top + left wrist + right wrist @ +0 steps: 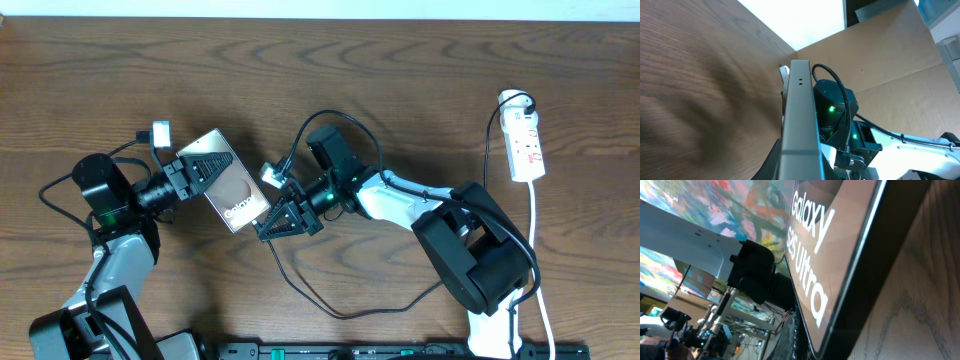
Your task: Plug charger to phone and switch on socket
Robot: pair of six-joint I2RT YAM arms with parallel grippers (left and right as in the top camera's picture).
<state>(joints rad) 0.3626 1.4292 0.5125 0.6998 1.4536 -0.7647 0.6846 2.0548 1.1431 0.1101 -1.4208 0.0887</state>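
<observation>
Left gripper (pixel 215 165) is clamped shut on the phone (pixel 240 195), grabbing it at the phone's 10 o'clock corner. In the left wrist view the phone (pixel 800 120) shows edge-on, sitting right between the fingers.

Right gripper (pixel 266 227) is closed too, with its tips right at the phone's 5 o'clock corner. The charger (pixel 335 312) cable comes straight out from those tips, so it looks pinched there, but I can't make out the plug tip itself. The right wrist view has the phone (pixel 840 240) in the middle, lettering up close, with wood grain beside it.

From the gripper the cable loops off toward 5 o'clock and swings back up under the right arm's elbow. The socket (pixel 526 140) is well apart from all this, out at 3 o'clock near the right edge, with its white lead trailing down toward 6.

The two arms box the phone in from 9 and 3. The table (pixel 400 60) shows plain wood toward 12 o'clock.
</observation>
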